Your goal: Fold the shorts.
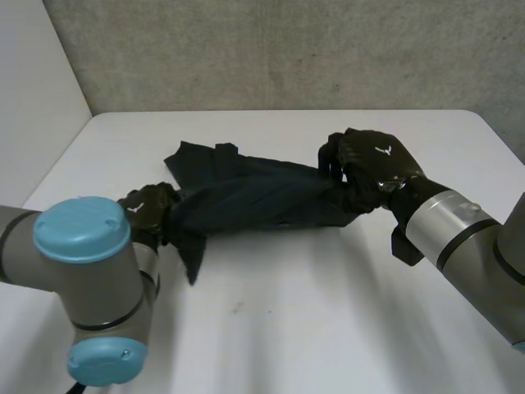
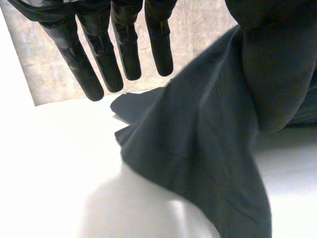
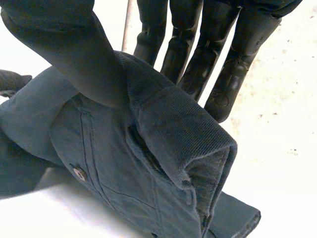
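The shorts are lying stretched across the middle of the table. The left hand is pinching their left end under its thumb, fingers straight. The right hand is pinching the right end.

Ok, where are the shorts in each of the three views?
Head view: the shorts stretch across the white table between the left hand and the right hand.
Left wrist view: the shorts hang beside the left hand, down to the table.
Right wrist view: the shorts' waistband is pinched in the right hand.
Shared landmark: the white table under the shorts.
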Available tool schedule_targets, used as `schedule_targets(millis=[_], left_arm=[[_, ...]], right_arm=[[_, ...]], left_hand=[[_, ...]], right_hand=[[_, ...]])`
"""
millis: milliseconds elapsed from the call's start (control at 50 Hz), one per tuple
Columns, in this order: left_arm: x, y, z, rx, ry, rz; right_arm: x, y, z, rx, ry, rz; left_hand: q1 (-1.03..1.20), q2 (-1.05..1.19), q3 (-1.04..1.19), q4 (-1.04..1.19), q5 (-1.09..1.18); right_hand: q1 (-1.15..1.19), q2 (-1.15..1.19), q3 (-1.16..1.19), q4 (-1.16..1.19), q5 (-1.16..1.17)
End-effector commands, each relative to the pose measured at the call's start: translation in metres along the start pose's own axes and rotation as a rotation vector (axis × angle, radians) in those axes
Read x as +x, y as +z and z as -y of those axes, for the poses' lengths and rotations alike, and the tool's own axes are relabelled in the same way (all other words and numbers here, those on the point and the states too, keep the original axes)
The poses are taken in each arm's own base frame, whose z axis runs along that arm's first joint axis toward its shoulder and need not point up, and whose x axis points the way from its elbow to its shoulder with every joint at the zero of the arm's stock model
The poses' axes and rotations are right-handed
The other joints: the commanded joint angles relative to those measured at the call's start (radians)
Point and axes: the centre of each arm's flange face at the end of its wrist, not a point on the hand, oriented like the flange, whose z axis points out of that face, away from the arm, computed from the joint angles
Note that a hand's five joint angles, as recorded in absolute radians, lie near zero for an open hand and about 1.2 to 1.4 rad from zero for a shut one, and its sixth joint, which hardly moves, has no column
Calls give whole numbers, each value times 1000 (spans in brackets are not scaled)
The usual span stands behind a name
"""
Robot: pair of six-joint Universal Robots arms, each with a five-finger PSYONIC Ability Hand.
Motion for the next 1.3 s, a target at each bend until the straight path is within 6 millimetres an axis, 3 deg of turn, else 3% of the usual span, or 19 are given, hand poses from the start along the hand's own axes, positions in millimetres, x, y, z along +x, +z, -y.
schedule_targets(millis=[20, 120, 280, 360, 460, 560, 700, 780, 820, 880, 960, 1020, 1080, 1220, 1300], left_arm=[[-11, -8, 1, -10, 209, -11], [-6, -18, 11, 13, 330, -115], [-7, -53, 67, 170, 700, -163], [-12, -76, 81, 169, 906, -156], [-17, -98, 81, 110, 1043, -185], [-24, -110, 54, -74, 1107, -275], [-21, -70, -4, -314, 1145, -379], [-13, -39, -14, -319, 1144, -375], [-7, -19, -11, -281, 1130, -345], [-2, -4, -5, -251, 1120, -311], [4, 3, -1, -229, 1106, -294], [7, 2, -1, -223, 1094, -304], [11, -2, -2, -218, 1095, -315], [9, -4, -5, -232, 1099, -313], [7, -7, -6, -241, 1100, -312]], right_arm=[[1, 2, -7, -29, -16, 0], [0, 2, -13, -89, -43, 7], [-5, -11, 6, -232, -268, 31], [-11, -29, 14, -351, -434, 66], [-19, -54, 7, -548, -546, 150], [-20, -63, -7, -674, -580, 183], [-3, -33, -51, -746, -590, 154], [2, -9, -69, -713, -640, 96], [2, 2, -79, -692, -658, 73], [4, 8, -85, -682, -637, 55], [3, 9, -84, -668, -522, 29], [1, 9, -80, -656, -431, 30], [-2, 6, -71, -653, -367, 45], [17, 3, -49, -664, -212, 31], [22, 1, -43, -679, -125, 44]], left_hand=[[415, 423, 416, 426, 431], [873, 880, 874, 884, 889], [900, 908, 901, 912, 916], [900, 908, 901, 912, 916], [900, 908, 901, 912, 916], [900, 908, 901, 912, 916], [900, 908, 901, 912, 916], [900, 908, 901, 912, 916], [900, 908, 901, 912, 916], [900, 908, 901, 912, 916], [900, 908, 901, 912, 916], [900, 908, 901, 912, 916], [900, 908, 901, 912, 916], [900, 908, 901, 912, 916], [900, 908, 901, 912, 916]], right_hand=[[420, 227, 201, 204, 238], [420, 227, 201, 204, 238], [420, 227, 201, 204, 238], [420, 227, 201, 204, 238], [420, 227, 201, 204, 238], [420, 227, 201, 204, 238], [420, 227, 201, 204, 238], [420, 227, 201, 204, 238], [420, 227, 201, 204, 238], [420, 227, 201, 204, 238], [420, 227, 201, 204, 238], [93, -100, -126, -123, -89], [-7, -200, -227, -223, -190], [-403, -596, -622, -619, -585], [-427, -620, -647, -643, -610]])
